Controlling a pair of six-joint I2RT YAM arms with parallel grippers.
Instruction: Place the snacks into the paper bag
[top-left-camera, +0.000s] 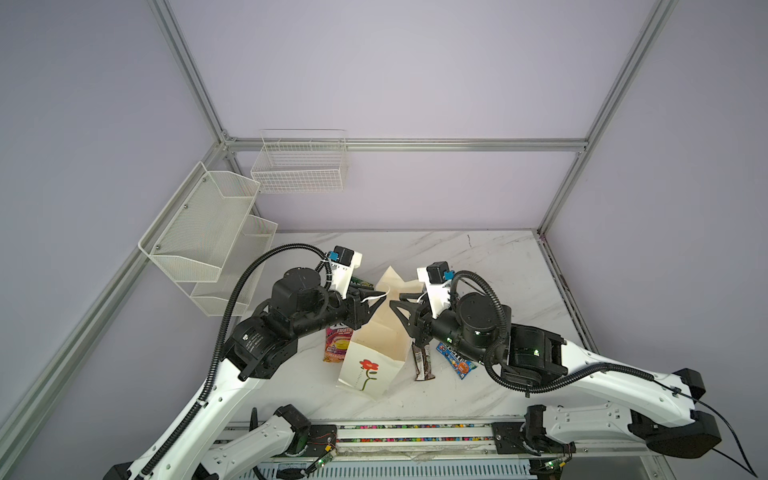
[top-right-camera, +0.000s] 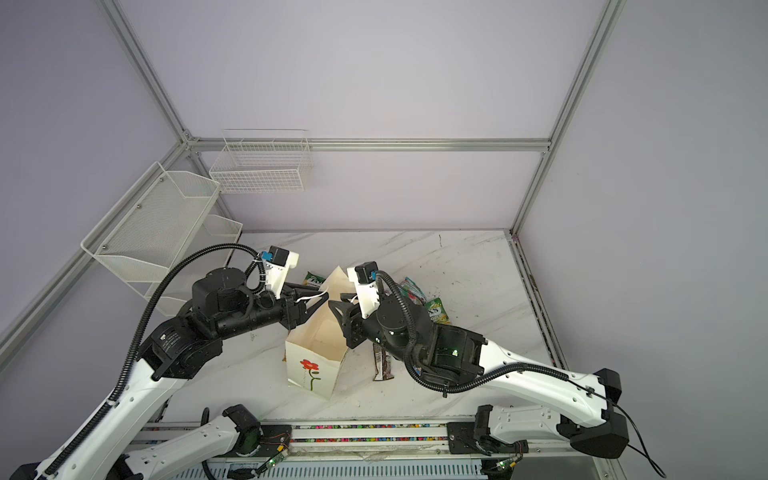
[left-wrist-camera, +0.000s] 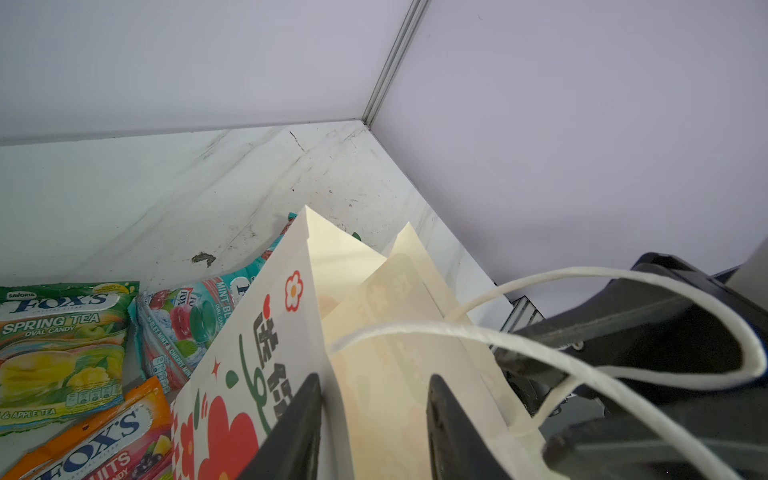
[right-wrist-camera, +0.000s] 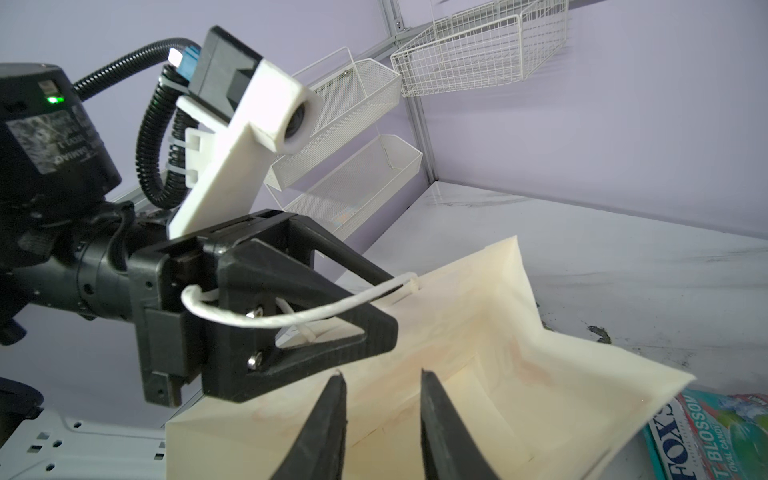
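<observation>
1. The marble-patterned table (top-left-camera: 478, 266), scuffed along its far side, spreads beneath the left pincer (left-wrist-camera: 374, 380) and the right pincer (right-wrist-camera: 382, 374).
2. White mesh shelves (top-left-camera: 208, 232) and a wire basket (top-left-camera: 299, 166) hang on the walls, well beyond the left pincer.
3. The paper bag (top-left-camera: 361, 374) hangs above the table with its mouth open, directly between the two pincers, which face each other across its top. Its red-flower face is turned toward the arms' bases.
4. The left pincer's jaws stand apart and straddle one wall of the bag. One finger is outside against the printed face, the other inside, and the paper is not pinched.
5. The right pincer hangs over the opposite rim, jaws parted, with nothing clamped between them. Whether it touches the paper cannot be told.
6. A green Spring Tea pouch (left-wrist-camera: 62, 345) and a teal mint pouch (left-wrist-camera: 187, 328) lie flat on the table outside the bag, on the outer side of the left pincer.
7. An orange-purple FOX'S pouch (top-left-camera: 338, 343) lies beneath the left pincer, just beside the bag.
8. A dark brown bar (top-left-camera: 422, 363) lies below the right pincer, close beside the bag, with a blue packet (top-left-camera: 457, 361) under that arm's wrist.
9. One white cord handle (right-wrist-camera: 291, 320) drapes across a finger of the left pincer.
</observation>
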